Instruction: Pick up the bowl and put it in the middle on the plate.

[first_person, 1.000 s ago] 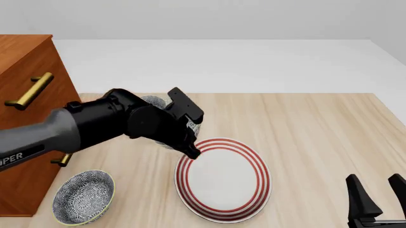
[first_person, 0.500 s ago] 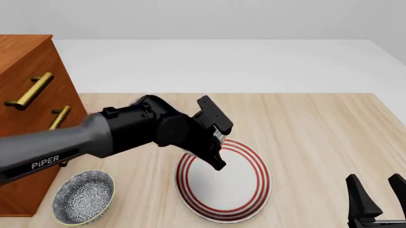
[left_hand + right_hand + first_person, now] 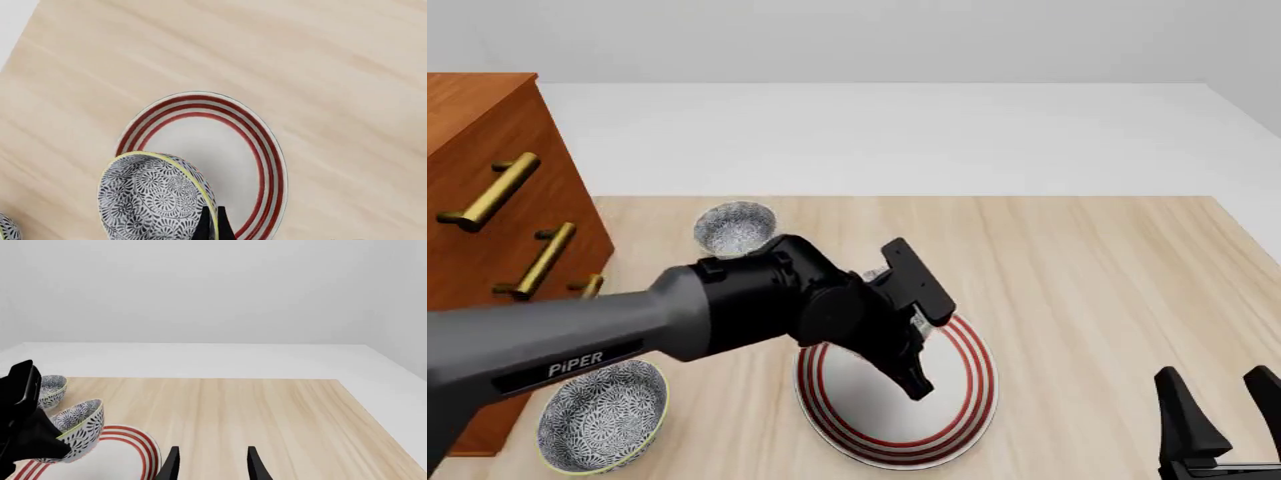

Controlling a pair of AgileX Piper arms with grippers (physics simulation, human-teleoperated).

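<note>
Table [image 3: 1094, 260]: wooden, bearing all the dishes.
Plate [image 3: 961, 400]: white with red rings, the target.
Left gripper [image 3: 910, 352]: clenched on the bowl's rim, carrying it tilted above the plate for centring.
Bowl [image 3: 150, 200]: held aloft, off-centre over the plate.
Right gripper [image 3: 210, 462]: released, idle, well apart.

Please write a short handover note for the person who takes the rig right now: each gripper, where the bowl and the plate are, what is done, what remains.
Left gripper: shut on the bowl, holding it by the rim, tilted, above the plate.
Right gripper: open, holding nothing, at the near right of the table.
Plate: flat on the table, nothing resting on it.
Two other patterned bowls stand on the table to the left, untouched.
Done: bowl picked up and carried over the plate.
Left: centre it, lower it upright onto the middle, release.
</note>
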